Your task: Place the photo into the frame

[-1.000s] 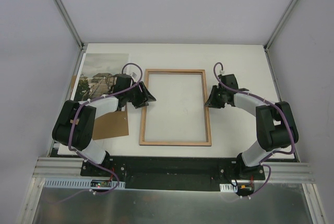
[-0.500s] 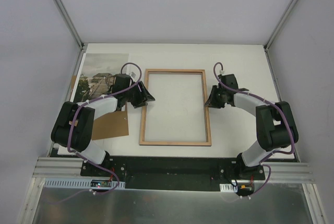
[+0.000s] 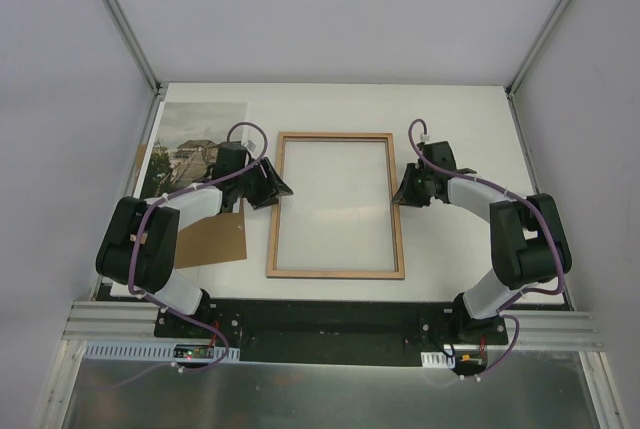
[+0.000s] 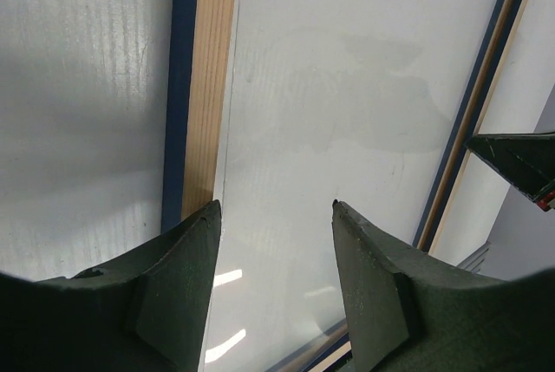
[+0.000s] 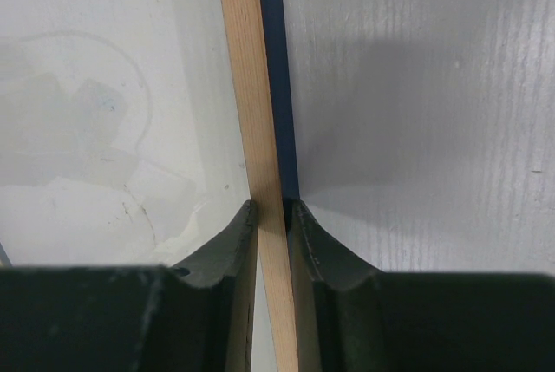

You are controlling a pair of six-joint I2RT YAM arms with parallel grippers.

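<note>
We see a white table (image 3: pixel 450 119) boxed in by pale grey walls (image 3: pixel 330 9), with both arms reaching in from the near edge. The frame (image 3: pixel 336 273) lies flat in the middle of the table, wood-coloured side up, and the white surface shows through its clear pane. The right gripper (image 3: pixel 400 189) is clamped on the frame's right rail; in its wrist view the wooden strip and its navy edge pass between the two pinched fingers (image 5: pixel 227 251). The left gripper (image 3: pixel 280 187) sits at the frame's left rail with its jaws apart and nothing between them. We cannot tell whether its tips touch the glass. The photo (image 3: pixel 195 129) lies at the far left of the table, outside the frame and partly under the left arm. A brown backing board (image 3: pixel 212 239) rests nearer to us.
</note>
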